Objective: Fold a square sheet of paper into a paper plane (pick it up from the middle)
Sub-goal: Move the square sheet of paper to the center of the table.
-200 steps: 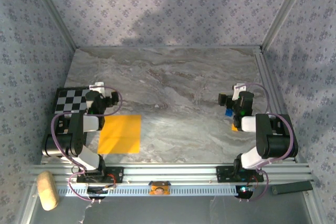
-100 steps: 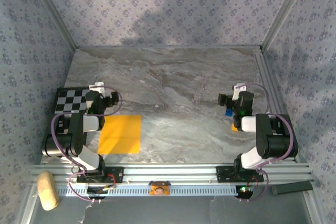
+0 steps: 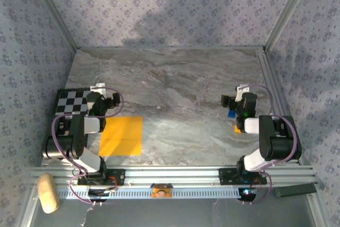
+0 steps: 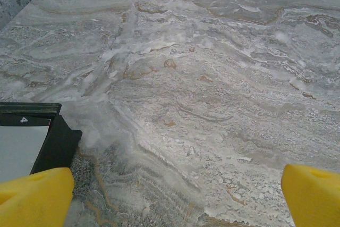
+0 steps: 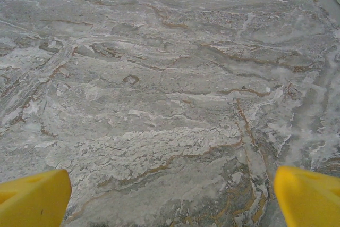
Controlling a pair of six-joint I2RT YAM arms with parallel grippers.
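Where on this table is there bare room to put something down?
The whole far half of the marble table is bare. So is the middle strip between the square sheet of paper and the right arm. The near-left side is crowded: the chequered board, the left arm and the sheet lie close together.

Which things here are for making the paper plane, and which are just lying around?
For the job:
square sheet of paper

Just lying about:
chequered board
tiny orange bit
tan lump
black bar
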